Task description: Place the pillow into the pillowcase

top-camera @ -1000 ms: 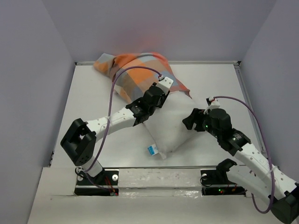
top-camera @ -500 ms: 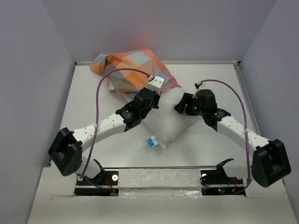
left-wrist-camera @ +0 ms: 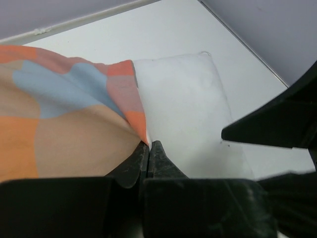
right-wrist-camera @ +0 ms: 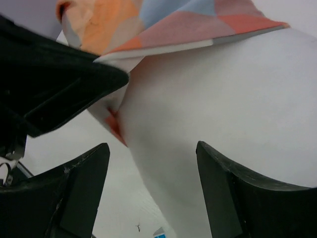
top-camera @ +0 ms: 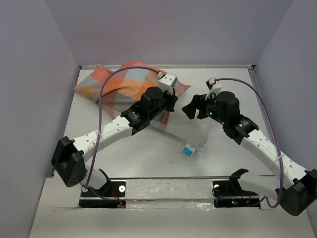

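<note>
The left gripper [left-wrist-camera: 149, 145] has its two fingers pressed together, pinching the hem of the soft checked fabric pillowcase [left-wrist-camera: 64, 124] in orange, light blue, grey and peach. The pinch sits partway along the hem, where the checked cloth meets the large plain white puffy pillow [left-wrist-camera: 183, 114]. From the left wrist, the case spreads away to the left of the fingertips. The pillow lies just to their right, touching the hem.

The right gripper [right-wrist-camera: 151, 148] holds its fingers [right-wrist-camera: 74, 198] wide apart, one on either side of the pillow's bulging white surface. Whether they touch it cannot be told. In that view the pillow's [right-wrist-camera: 213, 99] far end runs under the hem of the pillowcase [right-wrist-camera: 188, 20]. How deep it goes inside cannot be seen.

From above, the pillowcase [top-camera: 114, 87] lies at the far left of the white table [top-camera: 148, 161], reaching almost to the back wall. The pillow [top-camera: 190, 131] extends from its mouth toward the near right, between the two arms. The left gripper [top-camera: 170, 105] and right gripper [top-camera: 192, 106] face each other, close together, over the seam where case and pillow meet.

There is one pillow, one pillowcase and two grippers, plus one small blue tag [top-camera: 188, 150] at the pillow's near corner.
</note>
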Robot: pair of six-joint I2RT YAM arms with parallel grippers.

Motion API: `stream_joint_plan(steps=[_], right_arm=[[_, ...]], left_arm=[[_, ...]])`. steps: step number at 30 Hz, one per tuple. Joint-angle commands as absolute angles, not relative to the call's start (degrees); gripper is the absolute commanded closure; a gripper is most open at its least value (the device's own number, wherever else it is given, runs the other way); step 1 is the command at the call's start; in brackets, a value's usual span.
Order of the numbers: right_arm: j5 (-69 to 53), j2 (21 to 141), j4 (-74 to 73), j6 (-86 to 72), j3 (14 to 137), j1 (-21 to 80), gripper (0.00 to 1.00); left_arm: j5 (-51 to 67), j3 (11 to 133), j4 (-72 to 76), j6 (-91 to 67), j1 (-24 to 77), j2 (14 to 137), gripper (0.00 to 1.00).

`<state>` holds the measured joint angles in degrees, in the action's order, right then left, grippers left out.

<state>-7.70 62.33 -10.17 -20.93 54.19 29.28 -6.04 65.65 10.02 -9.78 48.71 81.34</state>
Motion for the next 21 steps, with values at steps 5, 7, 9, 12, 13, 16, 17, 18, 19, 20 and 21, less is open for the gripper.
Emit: stream_joint_plan(steps=[5,7,9,12,13,16,17,18,19,20,21], right_arm=[[-1.9,66.9,-19.4,-18.2,47.7,38.3,0.20],[-2.3,70.5,-15.7,-18.9,45.9,38.8,0.20],[-1.2,74.8,-12.0,-20.2,45.5,38.8,0.28],[-3.3,78.0,-2.5,-23.4,46.9,38.8,0.81],[-7.4,78.3,2.4,-24.5,45.8,38.8,0.98],[-14.7,76.9,15.9,-30.2,45.4,38.8,1.00],[-15.5,75.7,22.3,-31.5,44.7,38.8,1.00],[-16.3,74.4,25.4,-33.6,44.0,38.8,1.00],[-14.2,72.6,26.1,-34.4,43.6,38.8,1.00],[-13.4,69.0,28.4,-33.9,42.3,38.8,1.00],[-12.7,67.1,29.2,-34.2,41.7,38.8,1.00]], left_arm=[[-2.6,68.3,12.6,-13.2,49.0,78.8,1.00],[-1.1,67.1,13.4,-14.4,49.0,78.4,1.00],[2.2,65.8,14.1,-16.7,49.0,78.1,1.00],[6.4,63.1,17.5,-20.3,49.1,76.9,1.00],[6.9,62.6,18.3,-21.2,49.0,76.3,1.00],[9.2,62.0,19.7,-23.5,49.4,75.8,1.00],[9.2,61.9,19.9,-23.9,49.5,75.7,1.00],[9.8,61.8,20.1,-24.4,49.6,75.6,1.00],[10.4,61.7,20.5,-25.3,49.5,75.2,1.00],[10.1,62.0,20.8,-25.4,49.6,75.1,1.00],[10.6,62.6,20.7,-25.6,49.5,75.2,1.00]])
